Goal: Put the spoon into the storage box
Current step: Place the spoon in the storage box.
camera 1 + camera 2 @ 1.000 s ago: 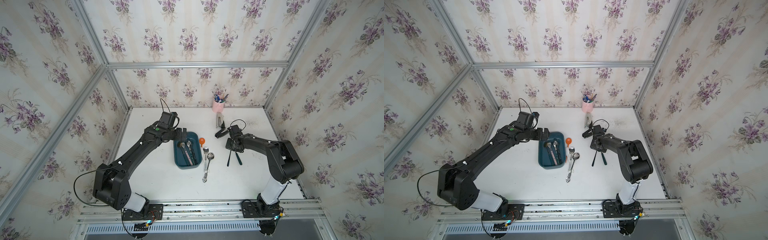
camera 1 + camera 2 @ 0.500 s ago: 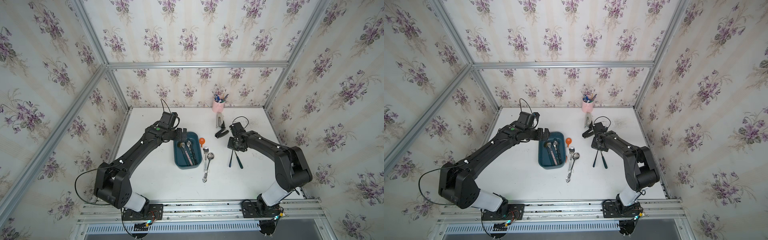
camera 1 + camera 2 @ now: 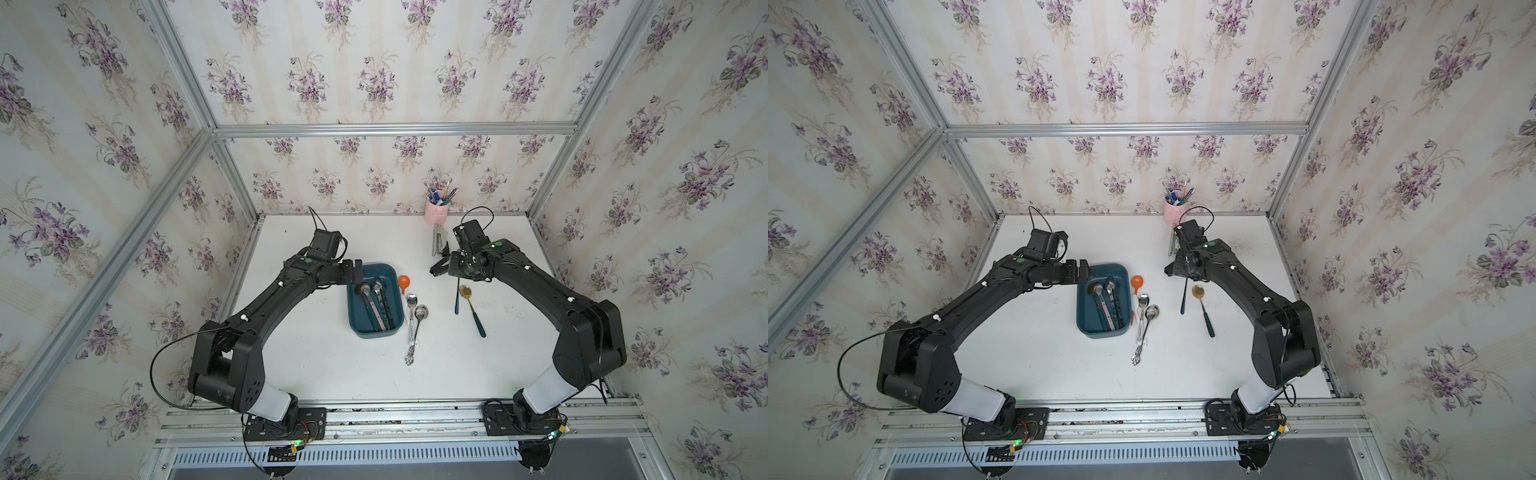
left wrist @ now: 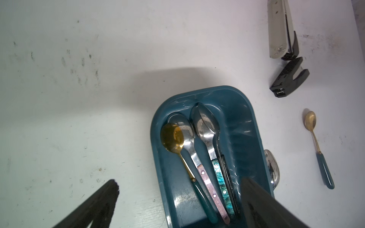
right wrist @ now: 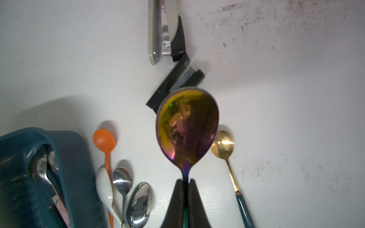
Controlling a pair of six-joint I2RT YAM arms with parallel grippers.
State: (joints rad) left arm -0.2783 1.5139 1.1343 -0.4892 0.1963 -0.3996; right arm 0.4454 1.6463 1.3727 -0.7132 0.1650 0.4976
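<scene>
We see the iridescent spoon (image 5: 187,126) pinched at its neck by the right gripper (image 5: 185,180), whose fingers press tight on it. It is outside the storage box (image 3: 374,331), held up in the air over the table. An orange spoon (image 5: 104,140) and silver spoons (image 5: 122,179) lie between it and the box. The left gripper (image 3: 356,272) hangs over the box's rim, fingers spread wide.

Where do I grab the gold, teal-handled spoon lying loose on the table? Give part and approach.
Take the gold spoon by its teal handle, the thickest part, from straight above, jaws across it. It lies flat on the table with bare surface either side.
</scene>
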